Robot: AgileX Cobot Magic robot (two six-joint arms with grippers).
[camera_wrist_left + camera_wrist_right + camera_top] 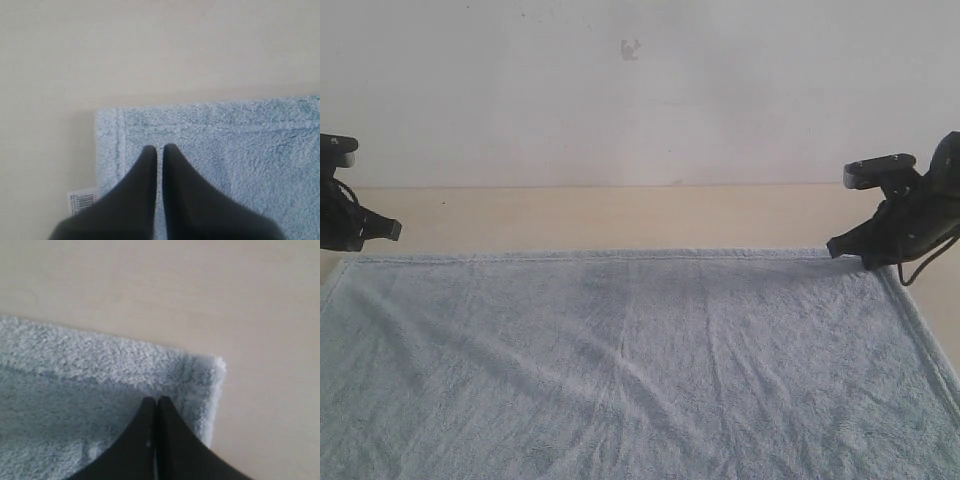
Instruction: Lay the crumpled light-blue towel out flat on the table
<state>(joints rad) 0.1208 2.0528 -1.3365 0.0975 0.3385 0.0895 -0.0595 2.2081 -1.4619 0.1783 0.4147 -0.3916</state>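
The towel lies flat on the bench, filling the lower frame. Left jaws and right jaws hang closed, empty, at its upper corners. Spreading looks done; lifting clear comes next.

white label at towel corner shows barcode-like print, nothing legible

The table is a plain, pale beige top. On it a light-blue towel lies spread out flat, with only shallow creases across its fluffy surface. The towel's far hem runs straight from left to right, and a bare strip of table shows beyond it. Bare table also shows past the right hem. The near part of the towel runs out of view. At the far left corner, a small white printed label sticks out from the side hem onto the table.
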